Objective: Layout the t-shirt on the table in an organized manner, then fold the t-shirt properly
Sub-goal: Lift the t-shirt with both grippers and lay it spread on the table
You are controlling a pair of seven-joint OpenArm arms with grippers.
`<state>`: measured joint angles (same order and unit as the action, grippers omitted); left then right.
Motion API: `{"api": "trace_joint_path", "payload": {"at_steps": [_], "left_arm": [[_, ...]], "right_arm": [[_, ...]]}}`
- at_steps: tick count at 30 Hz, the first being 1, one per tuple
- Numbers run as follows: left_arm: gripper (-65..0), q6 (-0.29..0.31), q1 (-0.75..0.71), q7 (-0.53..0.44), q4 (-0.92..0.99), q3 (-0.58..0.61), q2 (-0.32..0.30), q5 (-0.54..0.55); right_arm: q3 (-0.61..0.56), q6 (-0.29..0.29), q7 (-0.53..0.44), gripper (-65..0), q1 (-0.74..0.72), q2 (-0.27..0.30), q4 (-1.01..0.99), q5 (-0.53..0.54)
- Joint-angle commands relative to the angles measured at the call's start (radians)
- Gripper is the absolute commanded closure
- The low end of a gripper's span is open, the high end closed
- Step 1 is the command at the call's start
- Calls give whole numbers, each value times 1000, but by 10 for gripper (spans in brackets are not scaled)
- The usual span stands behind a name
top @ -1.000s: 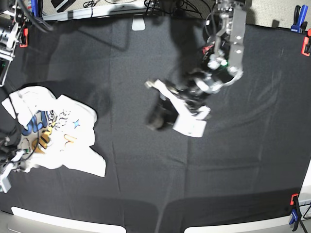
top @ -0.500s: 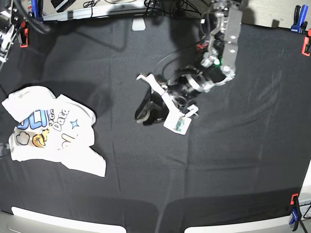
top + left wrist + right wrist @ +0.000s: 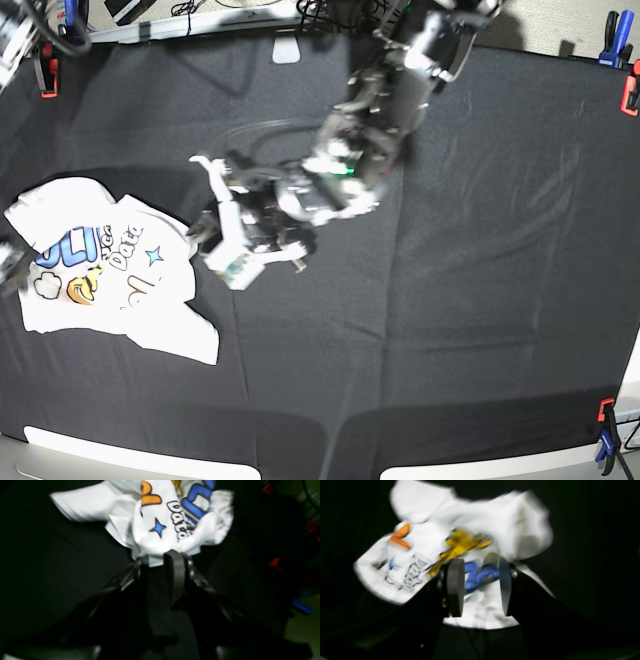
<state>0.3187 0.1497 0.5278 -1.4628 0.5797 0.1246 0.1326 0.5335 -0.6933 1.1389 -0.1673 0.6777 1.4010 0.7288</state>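
Note:
The white t-shirt lies crumpled, print side up, at the table's left side. My left gripper has reached across to the shirt's right edge. In the left wrist view the gripper has a narrow gap between its fingers, and the shirt's bunched hem sits at the tips. In the right wrist view my right gripper is open above the shirt's blue and yellow print, and the view is blurred. In the base view the right arm is almost wholly outside the left edge.
An orange clamp sits at the back left. A blue clamp and an orange clamp sit at the back right. Another clamp is at the front right. A white tag and cables lie along the back edge.
The left arm swept left from the table's middle to the shirt's right edge. The right arm pulled back off the shirt toward the left edge. The shirt lies flatter.

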Motion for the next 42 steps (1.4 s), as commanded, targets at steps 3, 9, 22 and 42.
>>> {"api": "trace_joint_path", "payload": {"at_steps": [3,9,22,42], "left_arm": [[-132,-71,55,-26,0,72,24,-36],[-154,-189,102,-52,132,123,24,-87],[-164,-188,135,-164,204,114,18,-115],[-164,-188,-137,-137,-167,-173,-286,-114]], "right_arm": [[-16,-5,-16,-223,42,-22,16,15],[-54,-5,-40,-223,109,-146,16,8],[-60,-5,-110,-223,65,-309,232,12],[-320,278,-180,-223,-21,-546,187,-620]]}}
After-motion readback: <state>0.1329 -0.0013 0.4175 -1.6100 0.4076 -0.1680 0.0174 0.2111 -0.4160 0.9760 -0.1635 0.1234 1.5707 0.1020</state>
